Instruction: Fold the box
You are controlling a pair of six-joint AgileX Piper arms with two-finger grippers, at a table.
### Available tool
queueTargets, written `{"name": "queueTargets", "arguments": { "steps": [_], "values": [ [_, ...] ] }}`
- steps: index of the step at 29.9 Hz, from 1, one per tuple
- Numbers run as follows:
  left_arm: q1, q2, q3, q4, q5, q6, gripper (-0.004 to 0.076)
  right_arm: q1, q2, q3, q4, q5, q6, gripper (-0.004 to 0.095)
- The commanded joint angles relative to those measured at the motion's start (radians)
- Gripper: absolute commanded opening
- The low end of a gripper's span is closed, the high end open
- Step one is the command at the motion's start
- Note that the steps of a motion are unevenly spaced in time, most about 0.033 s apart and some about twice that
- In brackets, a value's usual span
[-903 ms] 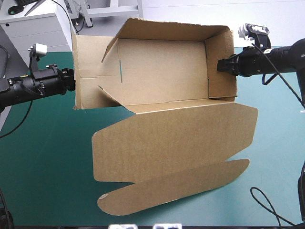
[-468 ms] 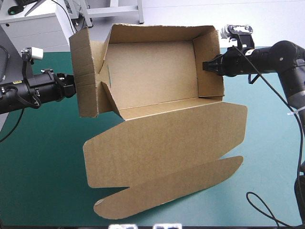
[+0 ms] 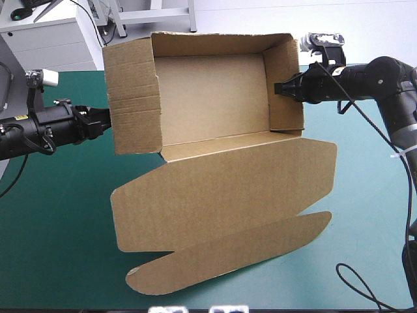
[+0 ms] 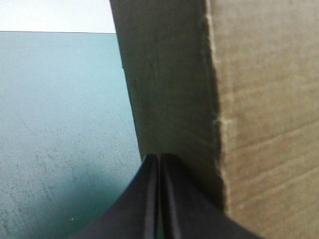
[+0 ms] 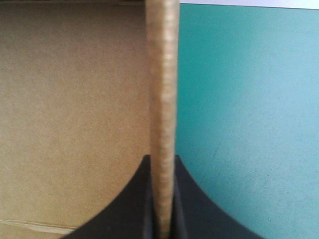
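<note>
Seen only in part in both wrist views: brown cut-board box (image 4: 259,124), run off past the edges, wall edge (image 5: 162,99) blurred within black-finned right claw (image 5: 162,167).

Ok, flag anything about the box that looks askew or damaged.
On the box, the left side panel stands splayed outward, untucked, unlike the right wall the right gripper pinches. Its cut edge looks ragged.

The box (image 3: 215,195) is matt, fibrous brown board.
</note>
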Motion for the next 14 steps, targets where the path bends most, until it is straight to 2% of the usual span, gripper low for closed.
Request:
{"name": "queueTargets", "arguments": {
  "steps": [1, 5, 14],
  "values": [
    [-0.01, -0.026, -0.031, -0.075, 0.052, -0.017, -0.0008, 0.038, -0.042, -0.03, 0.057, -0.101, 0.025, -0.0013],
    [-0.018, -0.026, -0.031, -0.071, 0.052, -0.012, -0.0008, 0.067, -0.042, -0.03, 0.048, -0.135, 0.026, -0.0012],
    [-0.02, -0.028, -0.031, -0.09, 0.052, -0.007, 0.0004, 0.131, -0.026, -0.03, -0.097, -0.161, 0.102, -0.0011]
  ]
}}
